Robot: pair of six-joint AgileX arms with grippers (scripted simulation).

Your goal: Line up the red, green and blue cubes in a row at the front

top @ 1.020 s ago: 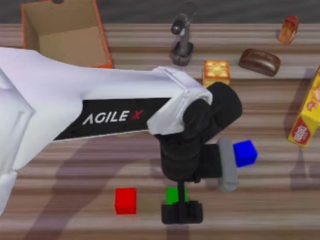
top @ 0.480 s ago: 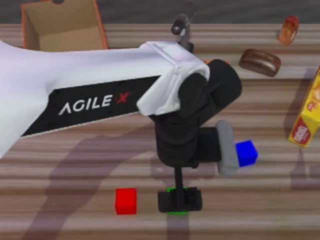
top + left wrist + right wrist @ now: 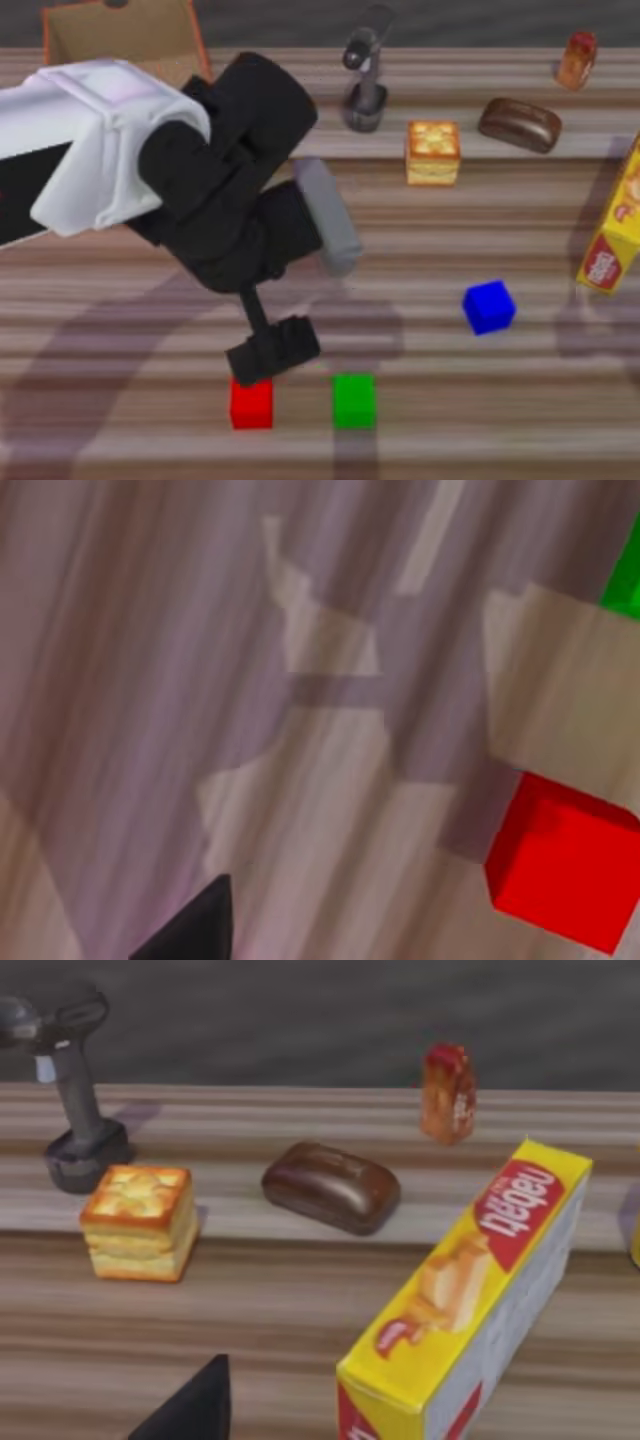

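Note:
The red cube (image 3: 251, 404) and the green cube (image 3: 353, 400) sit side by side near the front edge with a small gap between them. The blue cube (image 3: 489, 306) lies farther back and to the right, on its own. My left gripper (image 3: 273, 352) hovers open just behind the red cube, holding nothing. In the left wrist view one dark fingertip (image 3: 200, 928) shows, with the red cube (image 3: 565, 865) to one side and a sliver of the green cube (image 3: 628, 580) at the picture's edge. My right arm is out of the top view; one fingertip (image 3: 200, 1405) shows in its wrist view.
At the back left stands a cardboard box (image 3: 95, 35). A drill (image 3: 364, 80), an orange-and-cream block (image 3: 433, 152), a brown loaf (image 3: 519, 124) and a small bottle (image 3: 578, 58) line the back. A yellow carton (image 3: 615, 230) stands at the right edge.
My left gripper let go of the green cube at the front, rose, and swung left and back to hover behind the red cube. The cubes have not moved since.

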